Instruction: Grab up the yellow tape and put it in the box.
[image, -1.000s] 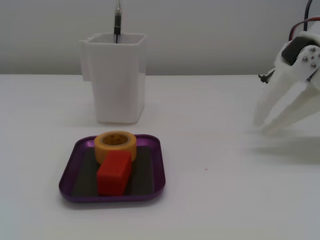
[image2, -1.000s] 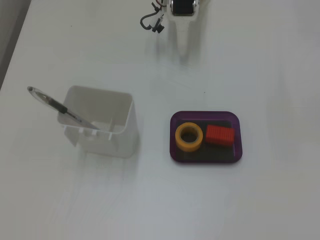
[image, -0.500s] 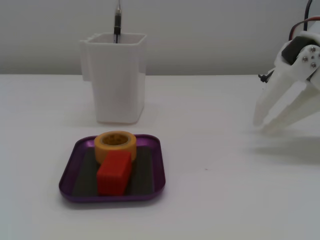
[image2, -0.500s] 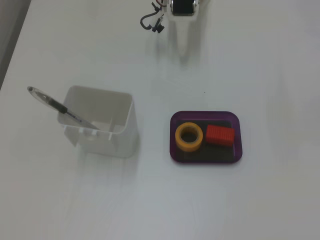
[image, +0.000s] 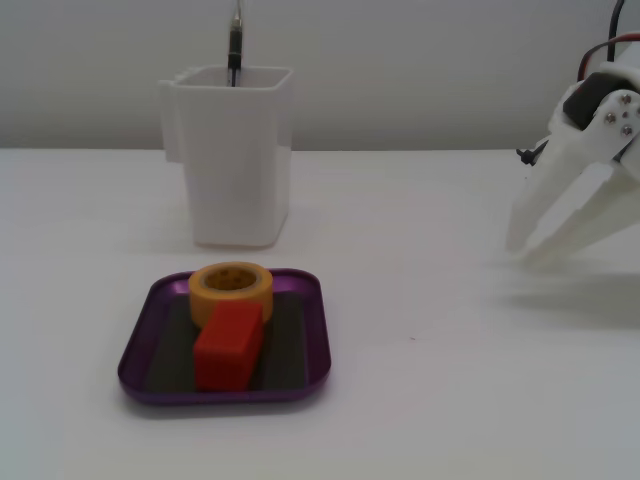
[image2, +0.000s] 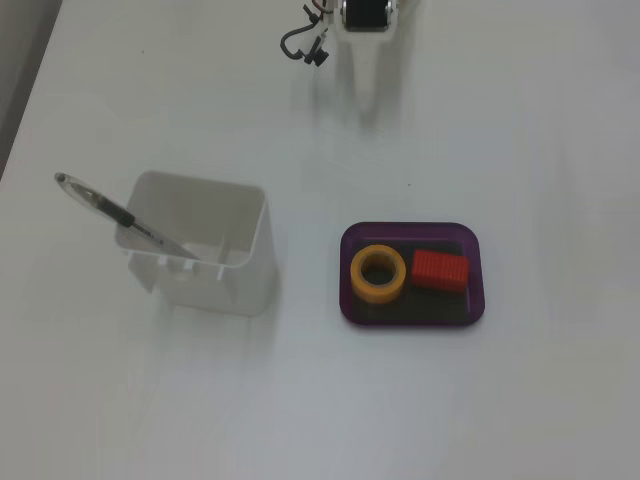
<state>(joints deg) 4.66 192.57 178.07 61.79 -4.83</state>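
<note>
The yellow tape (image: 232, 301) lies flat inside the box (image: 136, 350), a shallow purple tray with a dark floor, at its far side in this fixed view. In the top-down fixed view the tape (image2: 357, 275) sits in the left half of the box (image2: 344, 300). My gripper (image: 524, 251) hangs at the right, well clear of the tray, white fingers pointing down with tips together and nothing between them. It also shows at the top edge of the top-down fixed view (image2: 366, 78).
A red block (image: 228, 346) lies in the tray against the tape, also seen from above (image2: 440, 270). A tall white container (image: 236, 160) holding a pen (image: 235, 45) stands behind the tray. Bare white table lies between the tray and the gripper.
</note>
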